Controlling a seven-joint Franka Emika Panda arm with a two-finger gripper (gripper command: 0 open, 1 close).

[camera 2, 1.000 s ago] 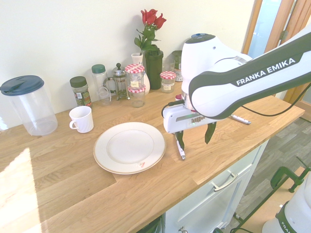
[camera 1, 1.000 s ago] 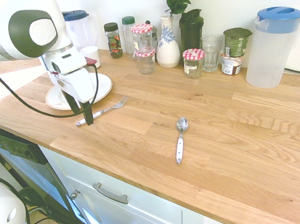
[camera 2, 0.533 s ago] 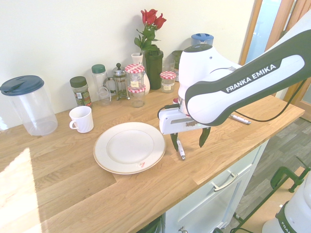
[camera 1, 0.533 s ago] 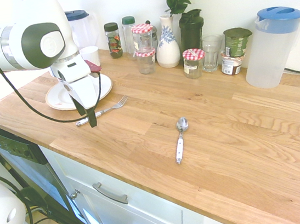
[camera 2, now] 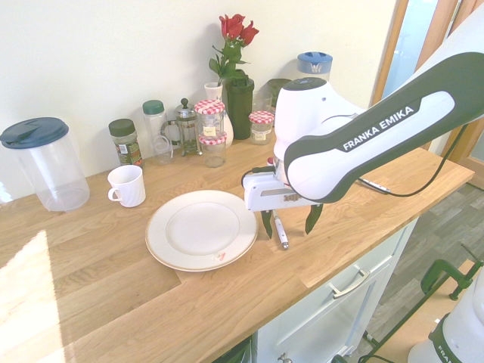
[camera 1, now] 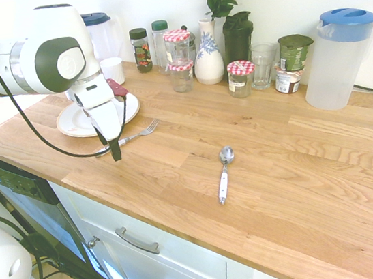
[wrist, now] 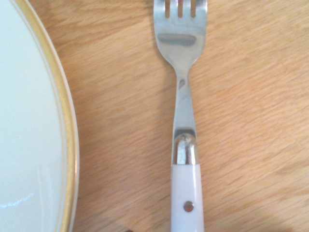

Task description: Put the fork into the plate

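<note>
Kitchen, wooden countertop (camera 1: 257, 151). Hand (camera 2: 290, 224) has dropped lower w/ fingers spread wide, empty, straddling fork (camera 1: 129, 139) handle; fork lies flat just beside plate (camera 2: 200, 230). Grasp looks imminent.

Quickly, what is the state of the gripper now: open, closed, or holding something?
Gripper: open, holding nothing; its fingers stand on either side of the fork handle, which lies flat on the counter.

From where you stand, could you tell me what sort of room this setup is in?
Most likely a home kitchen. A wooden countertop runs over white cabinet drawers, jars and a water jug line the wall, and a plate, fork and spoon are laid out.
</note>
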